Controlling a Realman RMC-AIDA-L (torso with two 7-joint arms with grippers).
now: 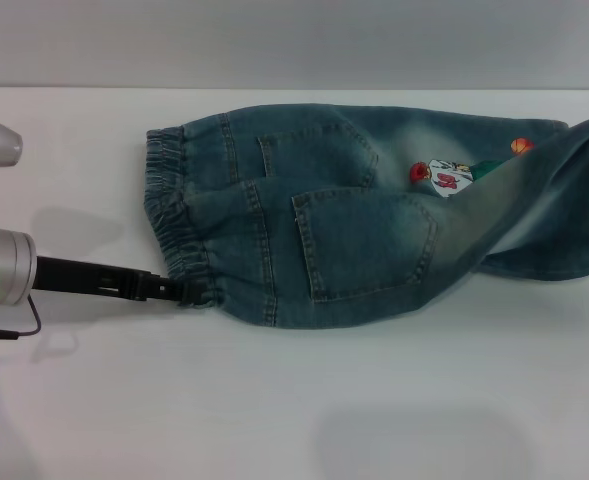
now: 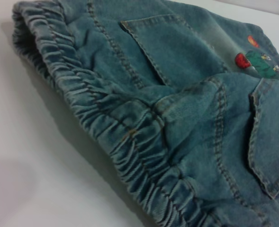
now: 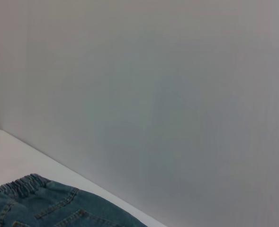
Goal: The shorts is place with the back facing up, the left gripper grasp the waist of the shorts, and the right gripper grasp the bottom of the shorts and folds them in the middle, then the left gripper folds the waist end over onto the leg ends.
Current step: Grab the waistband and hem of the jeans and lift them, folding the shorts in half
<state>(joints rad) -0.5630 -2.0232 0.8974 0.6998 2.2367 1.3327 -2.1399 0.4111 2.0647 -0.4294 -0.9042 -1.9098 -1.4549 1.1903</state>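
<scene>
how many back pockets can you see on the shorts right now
2. One patch pocket sits on the near half of the shorts, toward the robot; the other lies on the far half, its lower part hidden under the fold.

Left end effector (image 1: 179,291): low, reaching in from the surface's left edge, arm horizontal. Right end effector: out of sight.
</scene>
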